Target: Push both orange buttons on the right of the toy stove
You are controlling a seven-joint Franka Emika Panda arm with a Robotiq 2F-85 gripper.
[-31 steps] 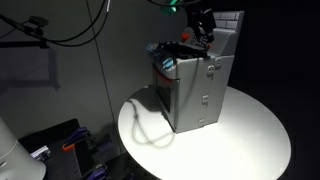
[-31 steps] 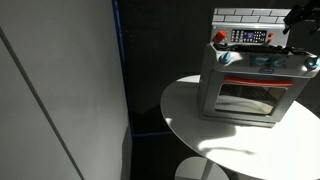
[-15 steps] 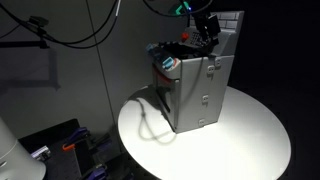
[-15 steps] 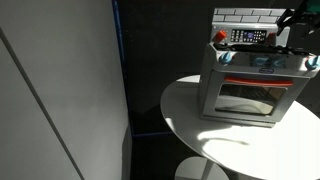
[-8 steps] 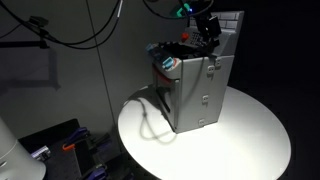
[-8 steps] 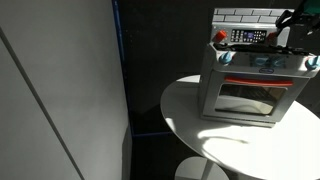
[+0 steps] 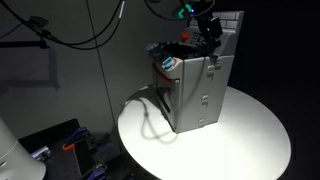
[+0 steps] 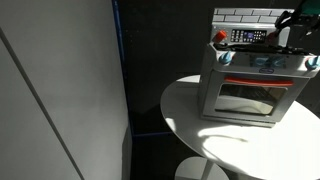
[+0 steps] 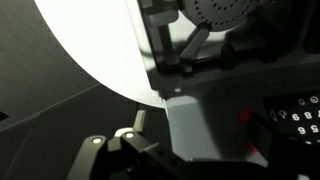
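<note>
A round white table (image 7: 250,140) stands in a dark room. On it we see the grey stove (image 7: 195,95), its door shut, with a white brick back panel and blue knobs on the front. The gripper (image 7: 210,32) hangs over its top; we cannot tell whether the fingers are apart. The orange buttons can be made out.

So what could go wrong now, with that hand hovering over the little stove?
Two things, probably. The hand is very close to the brick back panel of the toy stove, so a small slip could knock the panel instead of pressing a button. And nothing visible holds the stove down on the round table, so a hard push might shove or tip it.
</note>
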